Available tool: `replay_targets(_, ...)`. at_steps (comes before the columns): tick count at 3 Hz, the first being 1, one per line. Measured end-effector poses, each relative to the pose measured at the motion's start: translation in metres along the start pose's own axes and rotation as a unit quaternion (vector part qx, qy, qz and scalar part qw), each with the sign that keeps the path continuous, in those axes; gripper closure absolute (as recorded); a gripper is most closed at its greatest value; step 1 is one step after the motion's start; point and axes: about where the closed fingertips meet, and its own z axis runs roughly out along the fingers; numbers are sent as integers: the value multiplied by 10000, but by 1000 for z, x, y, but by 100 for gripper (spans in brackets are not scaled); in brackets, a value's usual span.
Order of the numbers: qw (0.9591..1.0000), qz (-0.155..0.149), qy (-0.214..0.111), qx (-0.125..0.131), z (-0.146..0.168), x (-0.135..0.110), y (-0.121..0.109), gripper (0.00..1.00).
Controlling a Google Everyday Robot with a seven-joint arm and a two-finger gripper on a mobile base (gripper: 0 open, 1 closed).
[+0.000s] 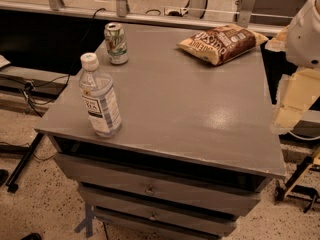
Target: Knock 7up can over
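Near the far left corner of the desk point(190, 109), found the 7up can point(116, 43) standing upright, well behind the water bottle point(101, 98) and well apart from the chips bag point(222, 43). Judged it light, thin-walled, smooth and probably easy to tip, more so if empty; could not tell the filling. Needed no real hold: judged a sideways push high on the wall, just under the rim, as best. Saw the gripper point(292, 101) beyond the right edge of the desk, far from the can; it was open.
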Motion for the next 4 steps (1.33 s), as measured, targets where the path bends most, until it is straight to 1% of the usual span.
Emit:
replay_targets(1, 10000, 0, -12, 22, 0, -1, -1, 0)
replay_targets(2, 9997, 26, -163, 200, 20, -20, -23, 0)
replay_targets(3, 9960, 221, -780, 369, 69, -73, -76, 0)
replay_targets(4, 9874, 473, -1475, 311, 105, -133, -115, 0)
